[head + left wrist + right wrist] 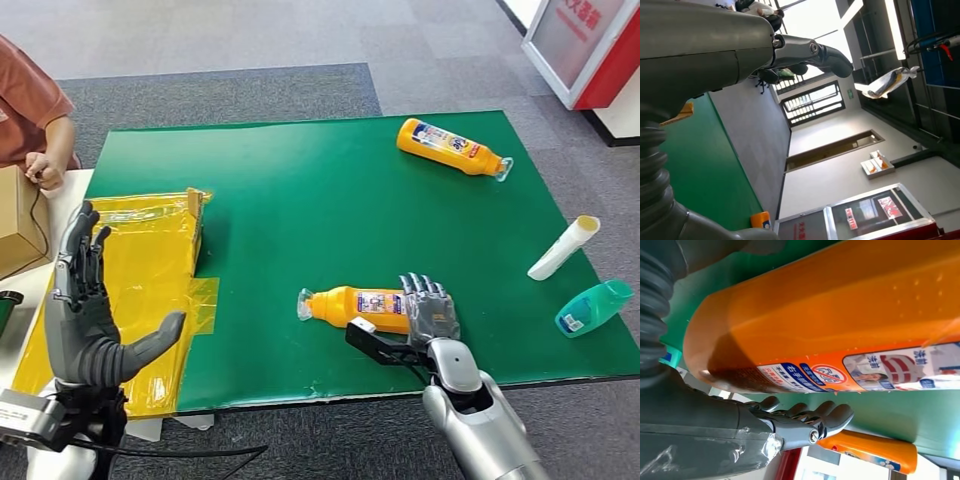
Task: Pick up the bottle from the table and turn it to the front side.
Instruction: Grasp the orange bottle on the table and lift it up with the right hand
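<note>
Low in the frame's centre, the right hand (432, 308) cups the lying orange plastic bottle (355, 306) on the green tabletop (302, 200); the left hand (83, 310) hovers spread, holding nothing.

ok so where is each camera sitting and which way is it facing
Head view: high on the body, looking down at the green table; left hand and right hand show.
Left wrist view: behind the left hand, facing across the room.
Right wrist view: behind the right hand, facing the near orange bottle.
Shared: head and right wrist views show that bottle.
</note>
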Available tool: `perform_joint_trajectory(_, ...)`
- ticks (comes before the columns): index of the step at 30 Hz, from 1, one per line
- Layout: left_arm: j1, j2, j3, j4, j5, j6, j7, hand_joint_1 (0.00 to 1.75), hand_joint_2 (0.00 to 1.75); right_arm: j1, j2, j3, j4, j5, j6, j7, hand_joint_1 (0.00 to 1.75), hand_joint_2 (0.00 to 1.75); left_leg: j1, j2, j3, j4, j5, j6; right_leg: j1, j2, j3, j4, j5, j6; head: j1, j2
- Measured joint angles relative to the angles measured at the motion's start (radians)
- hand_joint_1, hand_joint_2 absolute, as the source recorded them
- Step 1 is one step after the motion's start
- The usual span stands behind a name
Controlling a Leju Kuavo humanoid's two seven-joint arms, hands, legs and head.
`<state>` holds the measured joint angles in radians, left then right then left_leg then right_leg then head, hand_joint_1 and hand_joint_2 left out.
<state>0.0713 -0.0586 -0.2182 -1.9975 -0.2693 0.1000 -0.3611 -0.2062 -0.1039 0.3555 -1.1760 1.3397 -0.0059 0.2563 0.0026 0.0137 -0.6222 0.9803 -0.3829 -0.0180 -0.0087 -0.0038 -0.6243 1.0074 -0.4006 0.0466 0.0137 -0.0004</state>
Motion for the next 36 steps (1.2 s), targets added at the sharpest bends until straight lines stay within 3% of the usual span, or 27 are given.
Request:
perform_joint_trajectory(15, 0.000, 0.003, 0.000, 0.000, -0.001, 0.001, -0.006, 0.00, 1.75, -0.025, -0.006, 0.000, 0.032, 0.010, 0.007, 0.003, 0.05, 1.75, 0.000, 0.000, 0.000, 0.000, 0.000, 0.000, 0.000, 0.000, 0.000, 0.000, 0.001, 0.000, 0.000, 0.000)
perform_joint_trajectory(19, 0.002, 0.004, -0.001, -0.001, -0.005, 0.002, -0.008, 0.00, 1.75, -0.033, -0.012, 0.001, 0.043, 0.019, 0.018, 0.002, 1.75, 1.75, 0.000, 0.000, 0.001, 0.000, 0.001, 0.000, 0.000, 0.000, 0.000, 0.000, 0.001, 0.000, 0.000, 0.000)
perform_joint_trajectory(29, 0.035, 0.005, -0.023, -0.014, -0.023, 0.010, 0.013, 0.00, 1.75, 0.074, -0.076, -0.001, -0.055, -0.047, -0.001, -0.033, 1.75, 1.75, 0.000, 0.000, 0.001, 0.000, -0.001, 0.001, 0.000, -0.001, 0.001, 0.000, -0.001, 0.001, 0.000, 0.000)
perform_joint_trajectory(36, 0.067, 0.004, -0.022, -0.020, 0.006, 0.016, -0.015, 0.00, 1.75, 0.143, -0.110, -0.029, -0.163, -0.348, 0.034, -0.190, 1.75, 1.75, 0.000, 0.000, 0.004, 0.000, -0.003, 0.000, 0.000, 0.000, 0.003, -0.001, -0.002, 0.001, 0.000, 0.000)
